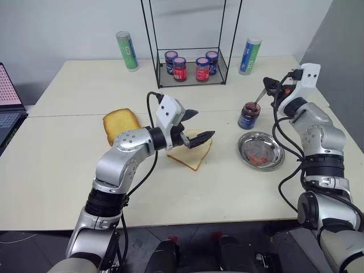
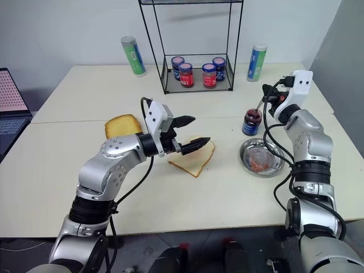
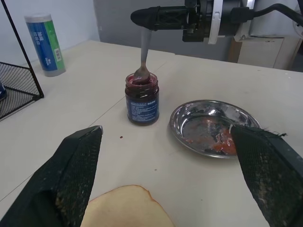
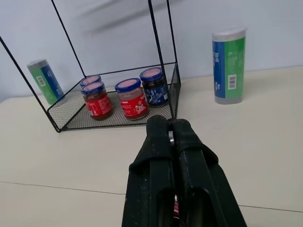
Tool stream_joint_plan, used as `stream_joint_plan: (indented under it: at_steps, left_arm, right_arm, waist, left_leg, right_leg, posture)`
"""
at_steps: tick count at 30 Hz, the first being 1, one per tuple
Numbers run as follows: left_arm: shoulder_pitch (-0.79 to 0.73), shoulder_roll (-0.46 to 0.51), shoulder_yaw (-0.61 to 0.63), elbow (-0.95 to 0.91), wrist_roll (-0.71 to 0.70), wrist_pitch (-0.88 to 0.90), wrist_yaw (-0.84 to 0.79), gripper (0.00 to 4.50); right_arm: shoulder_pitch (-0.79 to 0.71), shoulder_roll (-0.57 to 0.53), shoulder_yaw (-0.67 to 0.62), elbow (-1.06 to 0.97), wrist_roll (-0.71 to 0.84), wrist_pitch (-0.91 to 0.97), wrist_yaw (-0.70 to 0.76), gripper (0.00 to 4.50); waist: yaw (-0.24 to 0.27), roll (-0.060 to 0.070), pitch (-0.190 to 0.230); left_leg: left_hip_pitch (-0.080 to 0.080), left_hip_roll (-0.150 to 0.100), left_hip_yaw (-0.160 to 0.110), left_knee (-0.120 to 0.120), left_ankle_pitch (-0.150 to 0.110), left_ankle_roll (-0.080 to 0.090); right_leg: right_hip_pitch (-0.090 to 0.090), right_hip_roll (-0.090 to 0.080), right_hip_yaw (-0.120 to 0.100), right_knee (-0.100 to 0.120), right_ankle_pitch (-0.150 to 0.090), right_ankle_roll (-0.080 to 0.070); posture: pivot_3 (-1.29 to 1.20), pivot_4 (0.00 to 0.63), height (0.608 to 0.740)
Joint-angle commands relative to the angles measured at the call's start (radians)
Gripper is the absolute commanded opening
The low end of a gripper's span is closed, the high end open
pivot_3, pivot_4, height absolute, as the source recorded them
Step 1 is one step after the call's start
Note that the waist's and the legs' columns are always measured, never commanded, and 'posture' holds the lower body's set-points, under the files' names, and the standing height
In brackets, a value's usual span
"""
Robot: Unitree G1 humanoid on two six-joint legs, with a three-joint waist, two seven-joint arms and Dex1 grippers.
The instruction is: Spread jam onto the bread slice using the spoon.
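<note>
The spoon (image 3: 143, 56) is held nearly upright, its long axis running from the handle, pinched at the top, down to the bowl, which is dipped into the mouth of an open blue-labelled jar (image 1: 249, 115). Dark red jam (image 3: 142, 81) is seen at the jar's mouth around the bowl. The right gripper (image 1: 271, 87) is closed tight on the spoon's handle, its two black fingers (image 4: 163, 156) pressed together; the right arm is raised over the jar with the forearm reaching forward and the wrist bent inward toward the table's middle.

The bread slice (image 1: 193, 151) lies flat on the table (image 1: 68, 165) near its centre, one corner turned toward the robot, partly beneath the left gripper (image 1: 197, 126). That gripper is held level well above the slice, pointing toward the robot's right, with its fingers (image 3: 71, 175) spread wide and nothing between them.

A round steel dish (image 1: 260, 151) smeared with red is set just beside the jar, on the near side. A thicker golden toasted slice (image 1: 120, 124) rests to the left of the bread slice. At the far side of the cream table a black wire rack (image 1: 190, 71) holds four lidded jars, flanked by two green-and-blue cylindrical canisters (image 1: 127, 51), before a pale wall. A laptop (image 1: 8, 102) is seen at the left edge.
</note>
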Motion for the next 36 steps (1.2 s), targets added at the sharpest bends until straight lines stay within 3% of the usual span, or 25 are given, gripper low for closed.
stream_joint_plan:
  at_steps: [1,25,36]
  left_arm:
    - [-0.001,0.004,0.002,-0.044,-0.003,-0.009,0.004,4.5]
    - [0.003,0.009,0.002,-0.052,-0.001,-0.006,0.012,4.5]
    - [0.003,0.017,0.001,-0.052,-0.004,-0.004,0.019,4.5]
  right_arm:
    - [-0.013,-0.001,-0.024,-0.065,0.03,0.001,-0.001,0.08]
    - [-0.028,0.014,-0.066,-0.033,0.063,0.01,-0.048,0.08]
    - [-0.061,0.023,-0.216,0.081,0.166,0.077,-0.183,0.08]
  waist:
    - [0.0,0.0,0.0]
    - [-0.002,0.0,0.0]
    - [-0.002,0.0,0.0]
  left_leg:
    - [0.0,0.0,0.0,0.0,0.0,0.0]
    - [0.0,0.0,0.0,0.0,0.0,0.0]
    - [0.0,0.0,0.0,0.0,0.0,0.0]
  right_leg:
    - [0.0,0.0,0.0,0.0,0.0,0.0]
    - [0.0,0.0,0.0,0.0,0.0,0.0]
    - [0.0,0.0,0.0,0.0,0.0,0.0]
  posture:
    - [0.0,0.15,0.74]
    - [0.0,0.15,0.74]
    - [0.0,0.15,0.74]
